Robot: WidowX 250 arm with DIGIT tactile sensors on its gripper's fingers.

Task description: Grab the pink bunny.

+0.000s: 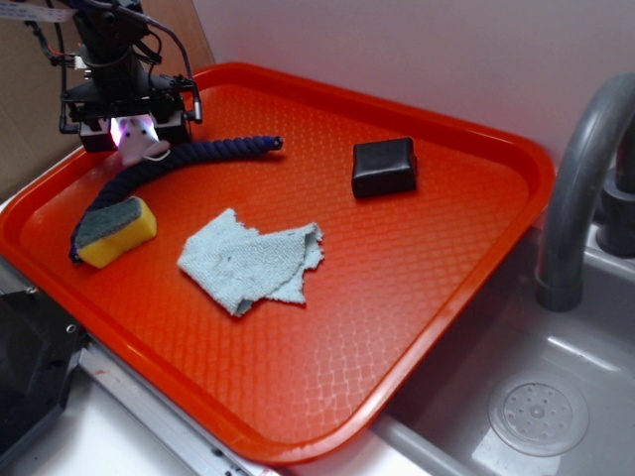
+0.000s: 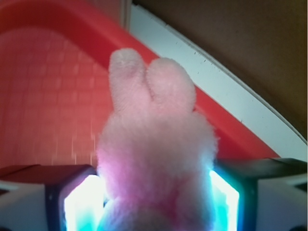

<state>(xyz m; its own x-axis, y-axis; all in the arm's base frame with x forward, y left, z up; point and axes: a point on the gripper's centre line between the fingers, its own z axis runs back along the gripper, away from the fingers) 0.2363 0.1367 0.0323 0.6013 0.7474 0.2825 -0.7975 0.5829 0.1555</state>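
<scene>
Two glowing fingers (image 2: 79, 204) of the gripper (image 1: 127, 127) press on the pink bunny (image 2: 156, 159), closed around it, above the far left corner of the red tray (image 1: 476, 149), near the navy rope (image 1: 198, 154).

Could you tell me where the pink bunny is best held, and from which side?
Grip the pink bunny across its soft body, below the ears, one finger on each flank. The wrist view shows the gripper placed just so, with the ears clear beyond the pads.
</scene>
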